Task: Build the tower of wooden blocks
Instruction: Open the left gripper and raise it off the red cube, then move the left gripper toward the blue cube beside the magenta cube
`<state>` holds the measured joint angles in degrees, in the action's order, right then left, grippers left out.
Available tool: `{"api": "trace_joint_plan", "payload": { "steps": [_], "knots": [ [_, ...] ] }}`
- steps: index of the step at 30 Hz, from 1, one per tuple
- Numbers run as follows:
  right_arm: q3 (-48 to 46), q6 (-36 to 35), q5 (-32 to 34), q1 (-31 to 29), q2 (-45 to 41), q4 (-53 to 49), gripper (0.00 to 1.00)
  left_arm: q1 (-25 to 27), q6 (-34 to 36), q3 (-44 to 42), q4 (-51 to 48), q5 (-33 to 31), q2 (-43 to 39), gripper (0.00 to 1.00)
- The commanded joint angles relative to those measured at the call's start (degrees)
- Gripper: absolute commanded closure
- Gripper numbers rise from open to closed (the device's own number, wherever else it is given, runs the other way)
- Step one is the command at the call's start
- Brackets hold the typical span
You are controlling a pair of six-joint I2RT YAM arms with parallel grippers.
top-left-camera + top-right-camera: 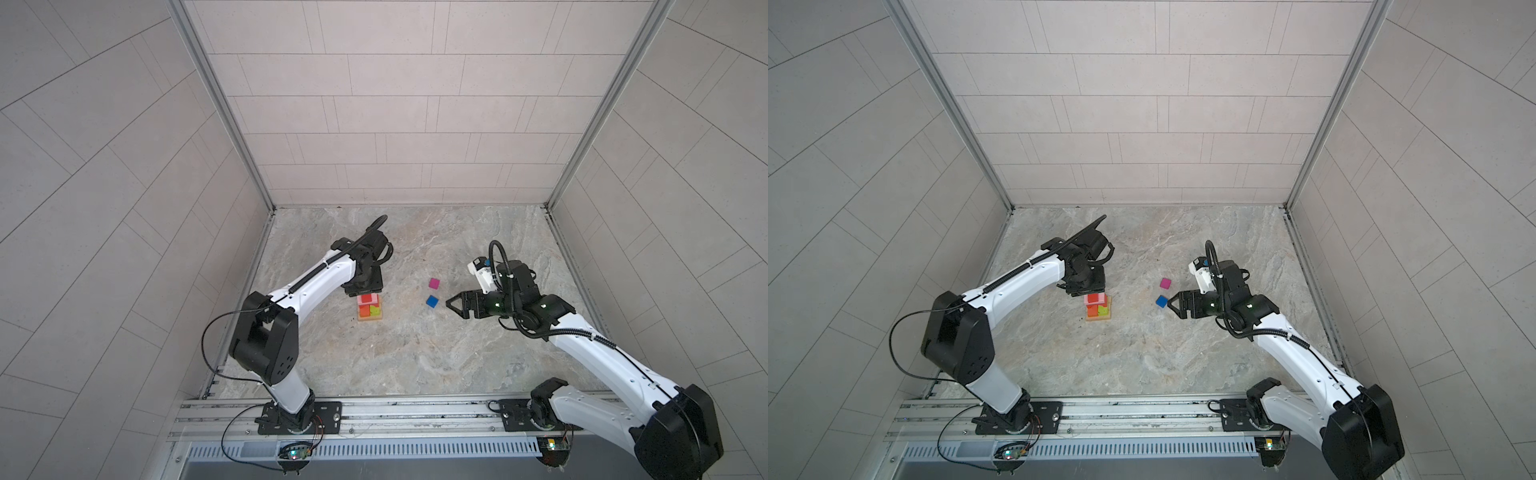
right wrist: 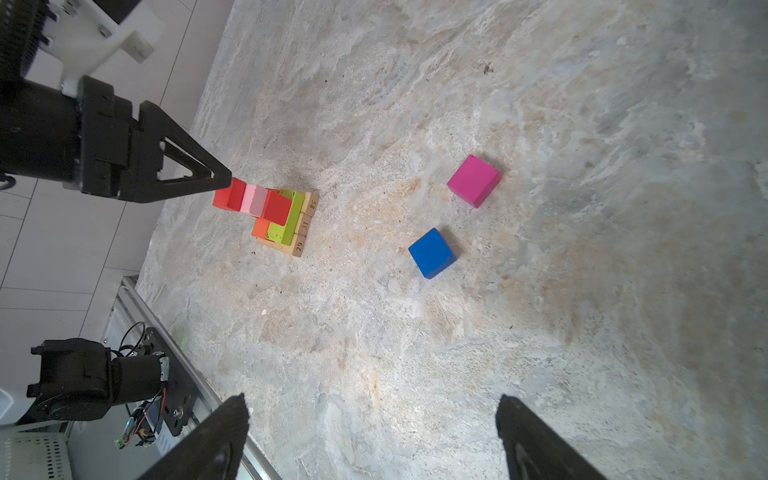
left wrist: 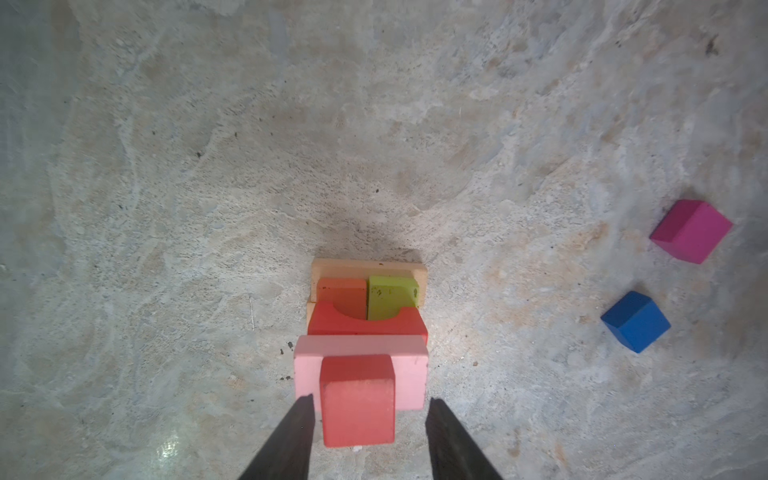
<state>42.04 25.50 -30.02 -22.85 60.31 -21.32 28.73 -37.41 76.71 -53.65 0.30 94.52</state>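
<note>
**Tower (image 1: 369, 308) of small wooden blocks beneath the left gripper (image 3: 369, 401)**

The tower stands on the grey marbled stone table (image 1: 415, 357), left of the middle in both top views. Three plain tan wooden bars (image 2: 305, 226) lie side by side at the bottom, and their ends are printed 58, 31 and 29. On them sit an orange wooden oblong (image 3: 340, 293) and a lime wooden oblong (image 3: 390, 295), touching along their long sides. A red wooden arch (image 3: 365, 328) rests on those two, and a pale pink wooden oblong (image 3: 411, 374) lies above the arch. A red wooden cube (image 3: 357, 399) sits on the pink piece as the topmost block.

The left gripper points down over the top of the tower. Its jaws are apart, with one dark finger on either side of the red cube. There is a plain gap between the cube and one finger, so the cube is not clamped.

The right gripper (image 2: 372, 402) is over the right half of the table, pointing toward the tower. Its jaws are spread wide with nothing between them. A blue wooden cube (image 1: 432, 301) lies on the table just in front of its fingertips. A magenta wooden cube (image 1: 434, 284) lies near the blue one, closer to the back wall and not touching it. Both cubes are well apart from the tower.
</note>
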Motion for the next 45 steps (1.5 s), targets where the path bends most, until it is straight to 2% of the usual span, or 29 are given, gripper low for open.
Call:
{"api": "trace_joint_plan", "payload": {
  "steps": [1, 6, 8, 13, 16, 23, 29, 36, 45],
  "knots": [
    [1.72, -0.36, -0.63, -0.42, 0.66, -0.32, 0.05, -0.25, 1.69, 2.46, -3.42, -2.05, -2.49, 0.47],
    [2.64, -0.18, -0.69, -1.36, 1.95, -0.17, 0.06, -1.02, 2.87, 3.92, -5.42, -3.94, -3.79, 0.42],
    [3.16, -0.1, -0.44, -1.9, 2.46, -0.12, 0.05, -1.63, 3.32, 4.15, -6.37, -4.79, -4.16, 0.36],
    [4.77, 0.55, 1.16, -3.78, 4.07, -0.01, 0.03, -4.04, 4.98, 2.87, -7.17, -4.26, -5.44, 0.13],
    [6.41, 1.18, 3.53, -5.66, 5.19, -0.62, 0.01, -6.64, 6.41, 1.27, -6.7, -1.25, -6.25, 0.08],
    [9.97, 3.16, 8.14, -9.94, 8.18, -1.04, 0.01, -11.29, 8.18, -4.45, -2.88, 7.19, -8.27, 0.08],
    [10.94, 4.22, 10.4, -10.63, 9.4, -1.83, 0.01, -11.28, 11.0, -8.36, 2.16, 15.32, -11.98, 0.08],
    [9.96, 3.12, 11.44, -10.63, 7.34, -3.04, 0.01, -8.39, 11.66, -7.22, 3.94, 15.62, -15.26, 0.09],
    [7.93, 1.85, 9.89, -8.96, 2.81, -4.4, 0.01, 2.22, 12.53, -0.67, 6.18, 13.4, -9.38, 0.14]
  ]
}}
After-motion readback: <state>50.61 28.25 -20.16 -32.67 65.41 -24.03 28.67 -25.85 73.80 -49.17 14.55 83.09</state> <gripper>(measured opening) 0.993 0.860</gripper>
